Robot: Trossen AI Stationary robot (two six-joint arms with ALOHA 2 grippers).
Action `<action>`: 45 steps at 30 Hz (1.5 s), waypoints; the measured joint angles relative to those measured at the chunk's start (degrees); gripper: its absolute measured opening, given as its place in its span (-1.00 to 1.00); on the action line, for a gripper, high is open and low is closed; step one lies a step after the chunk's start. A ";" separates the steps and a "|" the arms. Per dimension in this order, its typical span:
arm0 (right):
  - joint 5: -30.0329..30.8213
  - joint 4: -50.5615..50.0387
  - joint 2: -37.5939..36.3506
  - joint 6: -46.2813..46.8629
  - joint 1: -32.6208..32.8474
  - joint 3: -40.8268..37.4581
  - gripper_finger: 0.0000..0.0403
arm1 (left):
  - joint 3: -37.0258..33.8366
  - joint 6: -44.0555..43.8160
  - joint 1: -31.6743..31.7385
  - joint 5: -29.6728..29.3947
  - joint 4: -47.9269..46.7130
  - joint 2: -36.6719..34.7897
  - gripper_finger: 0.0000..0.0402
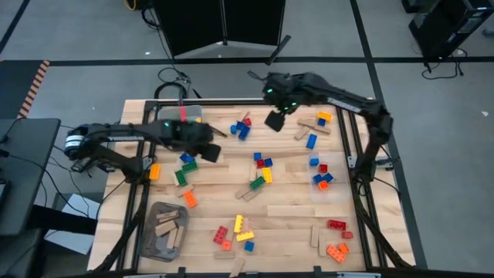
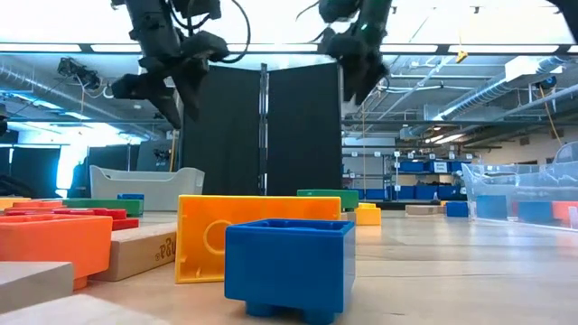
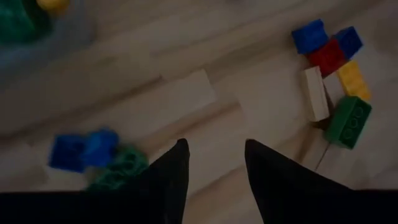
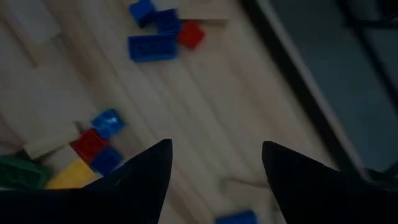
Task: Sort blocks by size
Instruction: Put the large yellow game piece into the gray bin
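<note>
**Both tools aloft and empty, picking already begun**

Tools first: the right tool (image 1: pixel 275 120) hangs wide apart over the far middle of the pale wooden tabletop (image 1: pixel 293 210); the left tool (image 1: pixel 207 150), narrower, hovers over the left half. Neither holds anything. Sorting looks barely started; next, one must descend onto a single piece. Long tan wooden blocks (image 1: pixel 292 211) and small studded plastic bricks (image 1: pixel 264 164), red, blue, green, yellow, orange, lie scattered across the tabletop.

high: even overhead light, soft shadows under both arms on the table (image 1: pixel 293 166) | low: bright ceiling strips and window glare, arms silhouetted, nearest blue brick (image 2: pixel 289 266) sharp, room beyond soft | 2 wrist views: dim, blurred, dark fingers (image 3: pixel 171 180) underexposed
</note>
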 joint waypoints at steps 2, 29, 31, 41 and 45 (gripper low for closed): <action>0.79 -0.37 -3.11 -1.97 -0.72 -0.60 0.31 | 0.58 -5.29 -3.62 -1.97 0.52 2.62 -0.19; -8.81 9.42 -30.14 -7.49 -12.27 -38.15 0.33 | 42.64 -37.86 -30.22 1.26 -9.59 47.63 -0.19; -9.97 9.90 -31.15 -8.57 -12.26 -39.11 0.33 | 42.83 -39.76 -30.81 2.12 -9.35 48.54 -0.19; -14.54 10.41 -35.33 -7.35 -12.26 -39.98 0.31 | 40.84 -42.58 -31.90 3.76 -7.19 49.34 -0.19; -14.71 10.39 -36.33 -6.08 -12.05 -39.98 0.32 | 39.39 -42.31 -31.87 3.62 -5.05 50.09 -0.19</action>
